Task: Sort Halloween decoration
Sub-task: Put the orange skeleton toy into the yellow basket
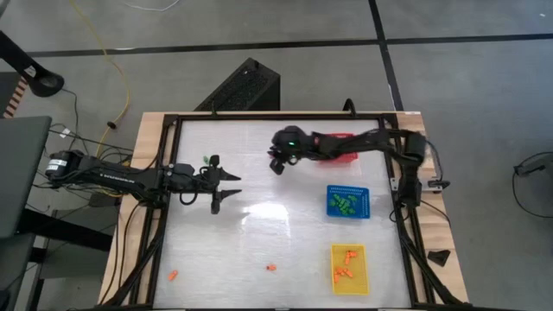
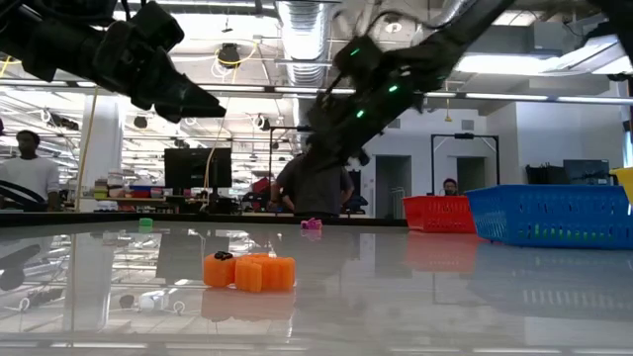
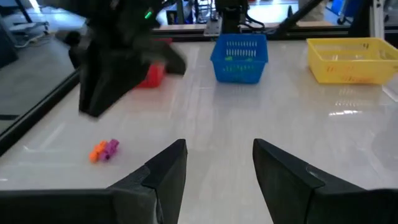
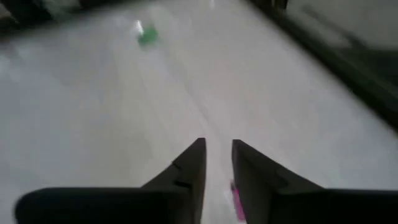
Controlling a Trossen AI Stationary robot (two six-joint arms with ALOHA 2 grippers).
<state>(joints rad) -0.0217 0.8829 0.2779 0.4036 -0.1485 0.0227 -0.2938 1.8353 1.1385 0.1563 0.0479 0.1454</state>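
A: Where are the two arms?

B: The left gripper (image 1: 226, 187) hangs over the left half of the table (image 1: 285, 233), its fingers spread with nothing between them. The right gripper (image 1: 277, 163) reaches out over the far middle, near the red basket (image 1: 346, 156), which the arm partly covers from above.

A: Is the right one holding anything?

B: Its fingers (image 4: 189, 167) stand a narrow gap apart and nothing sits between them. A pink trinket (image 4: 236, 199) shows just beside one finger, mostly cut off, so I cannot tell whether they touch.

A: And the decorations?

B: Green pieces (image 1: 347, 205) lie in the blue basket (image 1: 347, 201), orange pieces (image 1: 346, 266) in the yellow basket (image 1: 349, 269). Loose ones remain on the table: two orange ones (image 1: 173, 275) near the front edge, a green one (image 1: 206, 159) far left, and an orange and purple pair (image 3: 104, 149) at the far side. What lies inside the red basket is hidden.

A: Anything else?

B: People (image 2: 27, 174) stand in the room beyond.
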